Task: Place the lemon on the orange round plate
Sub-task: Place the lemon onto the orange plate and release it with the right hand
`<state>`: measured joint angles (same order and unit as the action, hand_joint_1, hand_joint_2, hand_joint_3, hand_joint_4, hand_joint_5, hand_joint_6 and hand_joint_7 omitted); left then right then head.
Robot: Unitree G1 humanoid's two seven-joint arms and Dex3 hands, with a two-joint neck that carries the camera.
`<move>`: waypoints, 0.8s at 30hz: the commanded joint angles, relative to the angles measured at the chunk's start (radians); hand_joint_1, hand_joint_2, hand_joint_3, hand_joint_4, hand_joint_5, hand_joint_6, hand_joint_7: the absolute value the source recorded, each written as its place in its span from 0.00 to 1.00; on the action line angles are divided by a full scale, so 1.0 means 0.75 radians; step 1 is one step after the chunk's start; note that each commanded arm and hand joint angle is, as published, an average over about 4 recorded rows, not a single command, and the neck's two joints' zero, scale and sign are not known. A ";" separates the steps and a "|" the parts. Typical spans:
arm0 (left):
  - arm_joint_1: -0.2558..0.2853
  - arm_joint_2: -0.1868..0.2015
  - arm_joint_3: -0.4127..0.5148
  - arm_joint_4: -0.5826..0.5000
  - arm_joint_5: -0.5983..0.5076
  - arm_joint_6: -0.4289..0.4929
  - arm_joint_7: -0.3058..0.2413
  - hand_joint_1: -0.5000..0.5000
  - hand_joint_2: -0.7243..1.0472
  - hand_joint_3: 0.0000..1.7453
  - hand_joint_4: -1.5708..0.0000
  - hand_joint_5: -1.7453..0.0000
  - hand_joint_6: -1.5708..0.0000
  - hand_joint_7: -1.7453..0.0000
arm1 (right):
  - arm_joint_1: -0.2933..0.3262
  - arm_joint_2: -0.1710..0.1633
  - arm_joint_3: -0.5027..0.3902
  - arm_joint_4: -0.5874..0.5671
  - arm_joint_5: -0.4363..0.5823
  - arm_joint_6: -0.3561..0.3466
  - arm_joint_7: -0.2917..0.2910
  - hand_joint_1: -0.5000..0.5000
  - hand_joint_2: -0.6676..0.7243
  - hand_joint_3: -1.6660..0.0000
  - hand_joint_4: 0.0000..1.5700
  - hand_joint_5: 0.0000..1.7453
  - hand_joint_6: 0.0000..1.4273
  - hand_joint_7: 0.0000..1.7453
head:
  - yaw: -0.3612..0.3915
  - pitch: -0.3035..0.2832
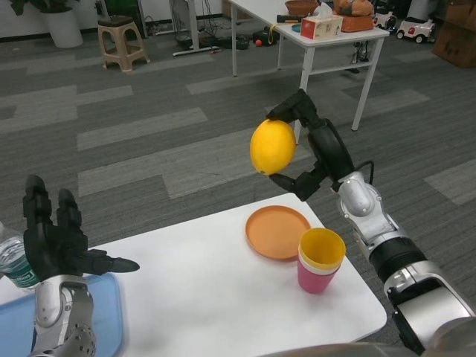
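Looking down over the white table (201, 290), I see my right hand (312, 149) raised well above the far right corner, its black fingers (291, 111) curled over the top of the lemon (273, 146) and another digit hooked beneath it, so the fruit is clamped between them in mid-air. The lemon is smooth, glossy, oval and bright yellow, and it hangs above and just beyond the far edge of the orange round plate (277, 232), clear of it. That plate is flat, matte and shallow-rimmed, lying near the table's far right corner. Just beside its near right edge stands a yellow cup (321, 250) nested inside a pink cup (312, 280), both plain and plastic-looking; whether they touch the plate I cannot tell. My left hand (56, 242) is at the near left, fingers spread apart and upright, holding nothing, above a pale blue tray (111, 312) with rounded corners. Behind it a clear ribbed water bottle (13, 260) shows a green label whose writing is too small to read. Across the grey striped carpet, another white table (312, 26) carries a red and white tissue box (321, 27), its print illegible to me, and a tan plastic stool (123, 41) stands far left.
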<state>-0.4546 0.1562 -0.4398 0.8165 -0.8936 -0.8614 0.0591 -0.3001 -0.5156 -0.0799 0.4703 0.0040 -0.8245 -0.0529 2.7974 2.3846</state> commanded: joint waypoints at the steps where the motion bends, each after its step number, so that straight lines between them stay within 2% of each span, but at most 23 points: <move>1: 0.002 0.006 0.009 -0.007 0.005 -0.010 -0.001 0.00 0.05 0.05 1.00 1.00 1.00 1.00 | 0.030 -0.094 0.029 -0.046 0.004 0.027 0.027 0.12 0.59 0.05 0.11 0.89 0.20 0.96 | 0.000 -0.004; 8: 0.003 0.016 0.003 -0.007 0.005 -0.009 -0.001 0.00 0.05 0.05 1.00 1.00 1.00 1.00 | 0.010 -0.258 0.121 -0.046 0.005 0.086 0.103 0.12 0.59 0.05 0.10 0.89 0.20 0.96 | -0.012 -0.005; 12: 0.003 0.021 0.001 -0.006 0.005 -0.009 -0.001 0.00 0.05 0.05 1.00 1.00 1.00 1.00 | -0.046 -0.360 0.234 0.031 0.005 0.127 0.178 0.17 0.59 0.05 0.10 0.89 0.20 0.96 | -0.015 -0.009; 14: 0.003 0.021 0.001 -0.004 0.005 -0.009 -0.001 0.00 0.05 0.05 1.00 1.00 1.00 1.00 | -0.078 -0.388 0.289 0.078 0.005 0.133 0.196 0.17 0.59 0.05 0.10 0.89 0.20 0.96 | -0.014 -0.008; 19: -0.001 0.021 -0.002 0.003 0.005 -0.009 -0.001 0.00 0.05 0.05 1.00 1.00 1.00 1.00 | -0.223 -0.428 0.492 0.276 0.008 0.135 0.231 0.17 0.59 0.05 0.11 0.89 0.20 0.96 | -0.032 -0.011; 22: -0.004 0.021 -0.004 0.004 0.005 -0.009 -0.001 0.00 0.05 0.05 1.00 1.00 1.00 1.00 | -0.284 -0.427 0.571 0.353 0.009 0.134 0.236 0.17 0.59 0.05 0.11 0.89 0.20 0.96 | -0.039 -0.012; 24: -0.008 0.021 -0.007 0.005 0.005 -0.009 -0.001 0.00 0.05 0.05 1.00 1.00 1.00 0.98 | -0.356 -0.415 0.656 0.434 0.009 0.134 0.238 0.17 0.59 0.05 0.11 0.89 0.20 0.96 | -0.043 -0.011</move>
<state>-0.4549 0.1668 -0.4432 0.8199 -0.8916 -0.8659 0.0594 -0.5181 -0.8231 0.3765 0.7596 0.0057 -0.7265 0.1207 2.7664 2.3760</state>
